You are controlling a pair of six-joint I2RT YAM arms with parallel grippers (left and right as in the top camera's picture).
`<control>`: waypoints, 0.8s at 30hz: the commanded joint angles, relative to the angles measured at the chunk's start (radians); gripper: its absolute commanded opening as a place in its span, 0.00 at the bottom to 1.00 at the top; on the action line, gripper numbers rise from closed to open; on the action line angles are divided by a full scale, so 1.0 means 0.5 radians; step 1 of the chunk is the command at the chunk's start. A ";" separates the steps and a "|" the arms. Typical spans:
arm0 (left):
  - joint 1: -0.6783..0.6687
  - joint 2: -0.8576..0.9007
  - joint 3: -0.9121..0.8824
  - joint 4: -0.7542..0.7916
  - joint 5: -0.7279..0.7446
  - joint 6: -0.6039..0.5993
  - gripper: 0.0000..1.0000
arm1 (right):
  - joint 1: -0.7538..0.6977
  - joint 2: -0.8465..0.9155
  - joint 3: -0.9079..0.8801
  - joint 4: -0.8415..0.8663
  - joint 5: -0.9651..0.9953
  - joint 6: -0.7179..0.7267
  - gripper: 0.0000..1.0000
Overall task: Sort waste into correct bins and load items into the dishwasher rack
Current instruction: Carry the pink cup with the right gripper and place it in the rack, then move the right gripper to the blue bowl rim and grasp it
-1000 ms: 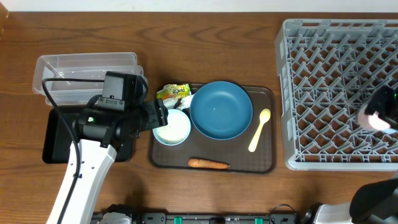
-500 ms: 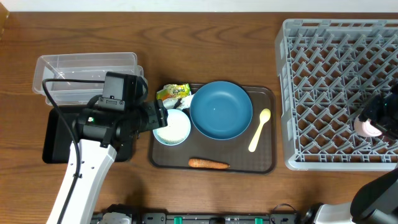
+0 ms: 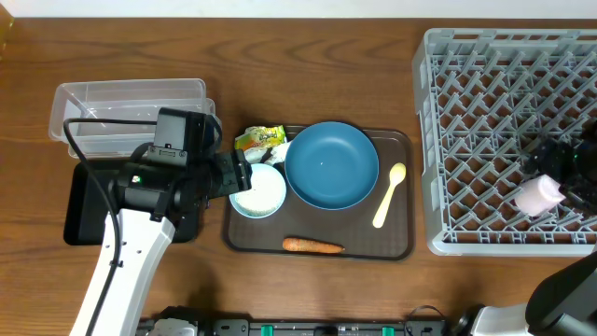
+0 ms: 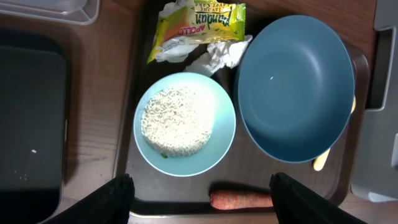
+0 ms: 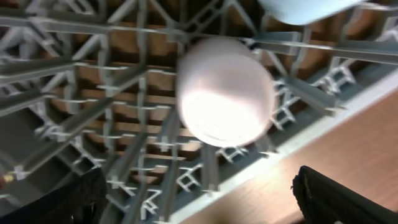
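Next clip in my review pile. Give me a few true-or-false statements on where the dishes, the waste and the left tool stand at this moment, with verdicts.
1. The carrot lies on the brown tray. True.
2. The dark-blue bowl sits in the rack. False: it is on the brown tray.
3. The small light-blue bowl holds rice. True.
4. The left tool is shut on the spoon. False: it is open and holds nothing; the spoon lies on the tray beside the dark-blue bowl.
5. The pink cup is in the rack. True.
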 commanded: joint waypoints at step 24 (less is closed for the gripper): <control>0.001 0.003 0.018 -0.239 -0.340 0.040 0.73 | 1.562 0.063 -0.011 0.702 -0.156 -0.053 0.83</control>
